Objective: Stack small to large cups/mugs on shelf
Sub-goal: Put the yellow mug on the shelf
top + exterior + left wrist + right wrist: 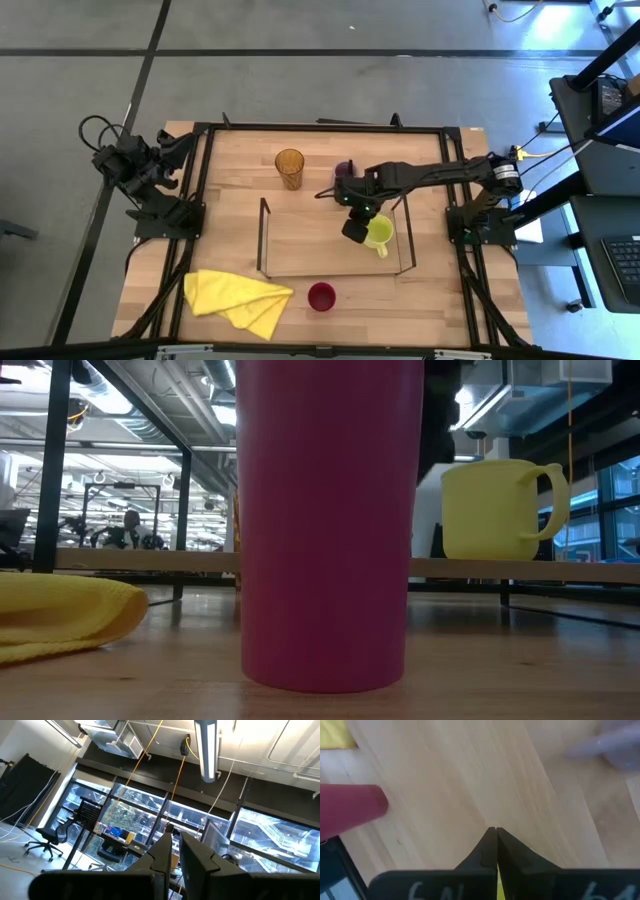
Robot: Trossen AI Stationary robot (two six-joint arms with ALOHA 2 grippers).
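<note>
The yellow-green mug stands upright on the shelf, near its right wire frame; it also shows in the low view. My right gripper is shut on nothing, at the mug's side toward the table's left. The amber tumbler and the lilac mug, partly hidden by the right arm, stand on the table behind the shelf. The dark red cup stands in front of the shelf and fills the low view. My left gripper is folded back at the table's left edge, shut and pointing up. My right gripper comes at the mug from above, pointing down. A thin yellow strip of the mug shows between the two shut fingers; the gripper hides which part it is. The mug is upright, its base on the shelf board.
A crumpled yellow cloth lies at the table's near left, beside the red cup. The shelf's left wire frame stands up from the board. The board's left and middle are bare wood. A black frame runs around the table.
</note>
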